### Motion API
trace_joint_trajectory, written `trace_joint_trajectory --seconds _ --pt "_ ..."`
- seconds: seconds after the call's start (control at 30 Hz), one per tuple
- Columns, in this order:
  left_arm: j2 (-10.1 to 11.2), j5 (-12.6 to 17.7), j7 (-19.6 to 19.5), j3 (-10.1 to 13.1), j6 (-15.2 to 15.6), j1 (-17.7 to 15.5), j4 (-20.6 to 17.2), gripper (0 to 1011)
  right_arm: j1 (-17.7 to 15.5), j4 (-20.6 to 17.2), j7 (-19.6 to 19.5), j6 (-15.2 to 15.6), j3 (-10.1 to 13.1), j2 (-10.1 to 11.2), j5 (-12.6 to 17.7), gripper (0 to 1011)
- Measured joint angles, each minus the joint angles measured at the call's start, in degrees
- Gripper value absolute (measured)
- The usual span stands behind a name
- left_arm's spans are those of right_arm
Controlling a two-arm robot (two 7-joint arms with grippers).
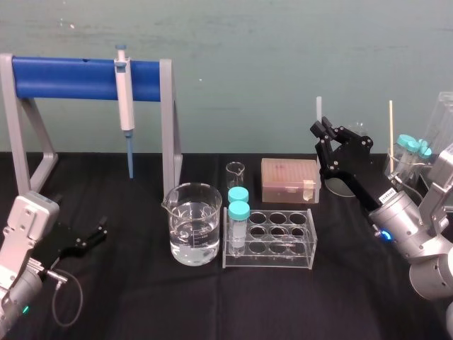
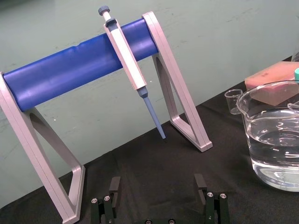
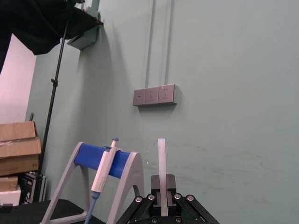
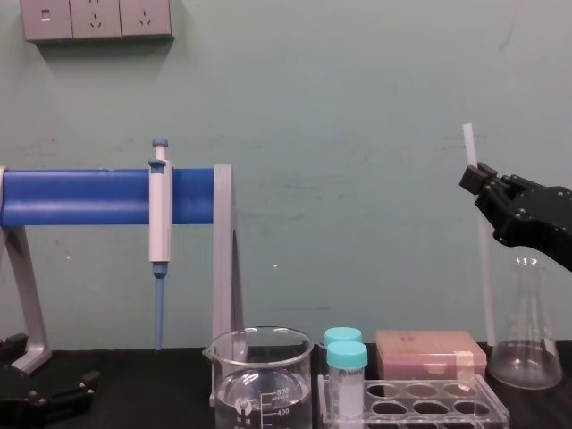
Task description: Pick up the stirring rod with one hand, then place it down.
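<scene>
Left gripper (image 1: pixel 98 232) parked on table (image 1: pixel 141 297) at left, fingers spread. Right gripper (image 4: pixel 480 175) pinches stirring rod (image 4: pixel 483 268) high up, beside flask (image 4: pixel 525 344). Risk: long free lower end swings and knocks flask when lowered. Rod near vertical, slight tilt; lower tip possibly off table.

On the black table (image 1: pixel 141 304) before me, a grey stand (image 1: pixel 168 120) with a blue crossbar sits to my left, and a pipette (image 1: pixel 125 106) hangs upright from the bar. A large beaker (image 1: pixel 193 223) of clear liquid stands just beside a clear rack (image 1: pixel 283 244) holding two teal-capped tubes (image 1: pixel 238 225). Behind them are a small beaker (image 1: pixel 235 173) and a pink box (image 1: pixel 289 180). A conical flask (image 4: pixel 525 335) stands on my right.
</scene>
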Motion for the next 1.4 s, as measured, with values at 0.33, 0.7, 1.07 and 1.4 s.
trace_joint_trajectory --seconds 0.33,0.7,1.07,1.4 --pt "0.00 0.00 0.00 0.00 0.00 0.00 0.00 1000 0.00 0.00 0.00 0.00 0.00 0.00 0.00 68" --pt "0.00 0.00 0.00 0.00 0.00 0.00 0.00 1000 0.00 0.00 0.00 0.00 0.00 0.00 0.00 68" --pt "0.00 0.00 0.00 0.00 0.00 0.00 0.00 1000 0.00 0.00 0.00 0.00 0.00 0.00 0.00 68" --pt "0.00 0.00 0.00 0.00 0.00 0.00 0.00 1000 0.00 0.00 0.00 0.00 0.00 0.00 0.00 68"
